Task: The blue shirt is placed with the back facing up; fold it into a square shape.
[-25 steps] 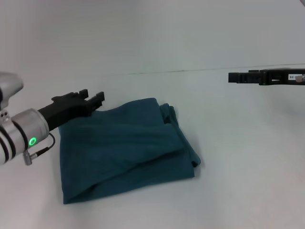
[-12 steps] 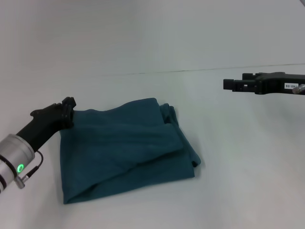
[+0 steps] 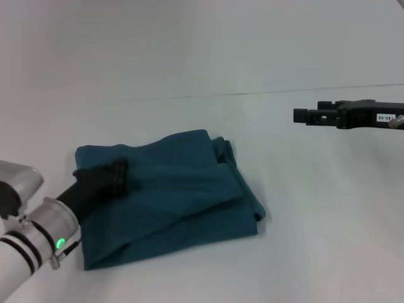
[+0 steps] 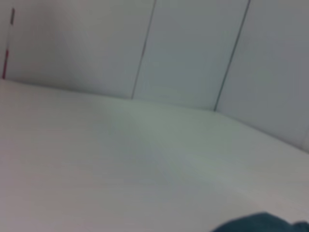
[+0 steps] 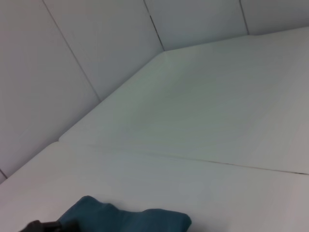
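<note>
**Left hand now over the shirt**

Swung inward from beyond the shirt's left edge, left hand (image 3: 117, 177) now above the cloth's left part; spread of fingers impossible to tell. White worktop (image 3: 315, 221) carrying everything. Blue shirt (image 3: 170, 196) folded into a rough square, lying left of the worktop's middle, near the front edge. Right hand (image 3: 302, 116) raised well off toward the right edge, apart from the shirt, grip wide open.
</note>
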`<state>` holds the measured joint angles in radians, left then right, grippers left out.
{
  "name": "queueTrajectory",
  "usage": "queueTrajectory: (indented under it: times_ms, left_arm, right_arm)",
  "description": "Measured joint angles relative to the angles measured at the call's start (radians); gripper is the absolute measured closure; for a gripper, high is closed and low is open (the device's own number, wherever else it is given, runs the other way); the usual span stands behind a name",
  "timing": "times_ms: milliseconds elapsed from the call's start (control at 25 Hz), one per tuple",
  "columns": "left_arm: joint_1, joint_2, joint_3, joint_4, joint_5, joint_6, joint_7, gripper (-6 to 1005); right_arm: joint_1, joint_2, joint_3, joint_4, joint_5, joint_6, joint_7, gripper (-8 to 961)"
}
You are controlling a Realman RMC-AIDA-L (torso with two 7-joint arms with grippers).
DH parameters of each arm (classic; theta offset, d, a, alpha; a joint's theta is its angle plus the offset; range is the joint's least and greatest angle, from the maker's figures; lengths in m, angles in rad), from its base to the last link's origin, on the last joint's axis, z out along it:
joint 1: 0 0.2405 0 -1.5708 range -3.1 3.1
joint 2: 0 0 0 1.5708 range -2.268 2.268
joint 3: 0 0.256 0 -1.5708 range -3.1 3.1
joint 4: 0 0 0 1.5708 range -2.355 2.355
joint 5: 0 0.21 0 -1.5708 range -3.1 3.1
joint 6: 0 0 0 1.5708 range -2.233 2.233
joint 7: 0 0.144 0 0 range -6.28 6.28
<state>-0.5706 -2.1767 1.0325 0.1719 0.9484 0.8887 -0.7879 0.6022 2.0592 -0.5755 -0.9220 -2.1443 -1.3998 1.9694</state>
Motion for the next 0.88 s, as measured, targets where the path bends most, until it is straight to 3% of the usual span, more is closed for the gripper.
queueTrajectory:
  times_ms: [240, 480, 880]
  left_arm:
    - [-0.029, 0.000, 0.011, -0.055, 0.005, -0.003, 0.037, 994]
    - [-0.018, 0.000, 0.011, -0.049, 0.000, 0.188, 0.023, 983]
    - [-0.121, 0.000, 0.083, -0.149, 0.007, 0.079, 0.060, 963]
  right_arm:
    - [-0.011, 0.002, 0.000, 0.000, 0.005, -0.008, -0.005, 28]
    - [-0.031, -0.003, 0.000, 0.000, 0.051, -0.022, -0.017, 28]
    - [-0.051, -0.006, 0.005, -0.007, 0.078, -0.052, -0.036, 29]
